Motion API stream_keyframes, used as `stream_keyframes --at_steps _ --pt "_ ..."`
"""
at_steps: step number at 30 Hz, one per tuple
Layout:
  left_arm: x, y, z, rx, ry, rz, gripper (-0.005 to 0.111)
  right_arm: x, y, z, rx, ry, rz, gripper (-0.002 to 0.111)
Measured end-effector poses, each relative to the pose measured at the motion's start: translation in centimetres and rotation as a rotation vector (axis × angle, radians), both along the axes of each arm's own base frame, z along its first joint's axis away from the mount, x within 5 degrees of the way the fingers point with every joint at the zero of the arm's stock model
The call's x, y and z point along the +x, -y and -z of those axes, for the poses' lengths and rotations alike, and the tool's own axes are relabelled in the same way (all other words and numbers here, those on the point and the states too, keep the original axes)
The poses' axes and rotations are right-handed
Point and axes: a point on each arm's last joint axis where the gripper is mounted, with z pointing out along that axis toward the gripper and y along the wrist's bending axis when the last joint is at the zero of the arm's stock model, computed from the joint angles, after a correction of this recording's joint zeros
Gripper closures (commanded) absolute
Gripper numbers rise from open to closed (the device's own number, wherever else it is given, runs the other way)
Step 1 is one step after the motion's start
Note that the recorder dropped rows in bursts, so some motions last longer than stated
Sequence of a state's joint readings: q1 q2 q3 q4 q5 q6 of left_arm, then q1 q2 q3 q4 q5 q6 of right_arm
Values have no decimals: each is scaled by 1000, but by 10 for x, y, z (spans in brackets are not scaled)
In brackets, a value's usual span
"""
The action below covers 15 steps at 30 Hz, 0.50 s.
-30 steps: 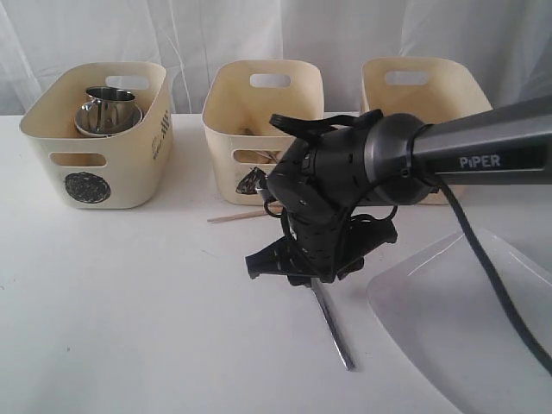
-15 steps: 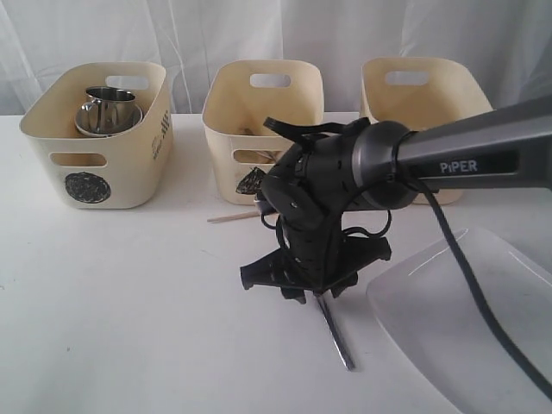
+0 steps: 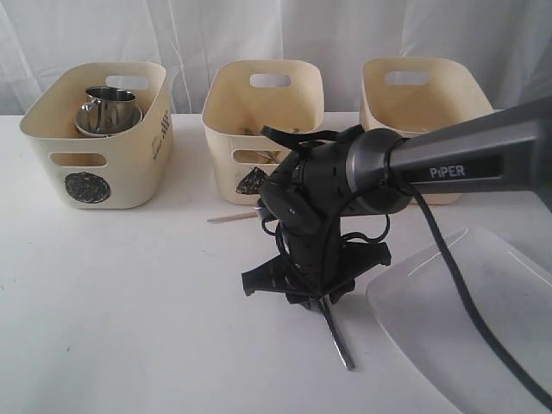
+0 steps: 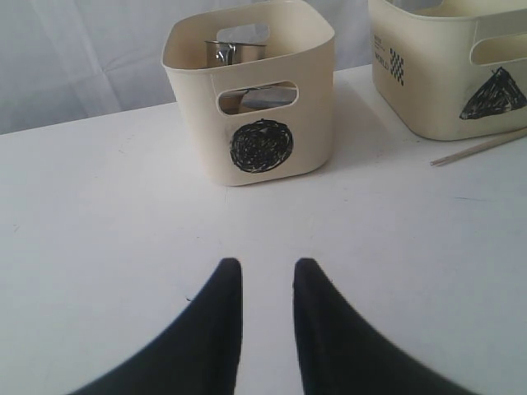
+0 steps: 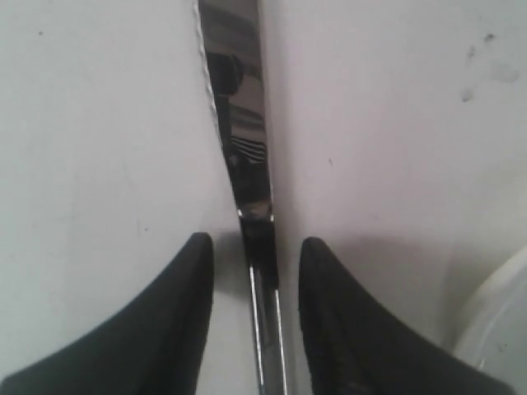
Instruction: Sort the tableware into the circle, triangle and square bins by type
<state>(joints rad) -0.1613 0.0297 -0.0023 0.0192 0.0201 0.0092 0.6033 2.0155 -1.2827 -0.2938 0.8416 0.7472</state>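
Centre of exterior view: right gripper (image 3: 312, 291) down at the white table (image 3: 129, 302), astride the knife (image 3: 336, 332). Right wrist view: right gripper (image 5: 251, 243) closing, 2 black fingers (image 5: 185, 321) either side of the knife (image 5: 235, 123), thin gap on both sides, no contact visible (not a grasp).

Knife flat on the table, lower centre, handle end running toward the bottom edge, just left of the large white plate (image 3: 466, 328) at lower right. Plate rim (image 5: 502, 329) also in the right wrist view.

Left wrist view: left gripper (image 4: 263, 267) released, nothing between the fingers, above bare table, facing the circle bin (image 4: 198, 132).

Upper left of exterior view: circle bin (image 3: 129, 172) with steel mug (image 3: 110, 102) inside. Upper centre: triangle bin (image 3: 226, 138), partly behind the arm. Upper right: 3rd bin (image 3: 414, 103), mark hidden.

1 wooden chopstick (image 3: 235, 217) loose on the table, just in front of the triangle bin, left of the arm; also in the left wrist view (image 4: 478, 148).
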Motion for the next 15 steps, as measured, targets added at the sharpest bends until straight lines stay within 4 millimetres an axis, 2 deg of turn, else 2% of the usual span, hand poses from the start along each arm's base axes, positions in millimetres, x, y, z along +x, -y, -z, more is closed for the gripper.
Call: stream_keyframes --at_steps 2,9,15 --pt "0 0 0 0 0 0 78 0 0 0 0 0 0 77" --pt "0 0 0 0 0 0 78 -1 0 3 -2 -9 3 90" --pt "0 0 0 0 0 0 78 -2 -1 6 1 -36 -25 91"
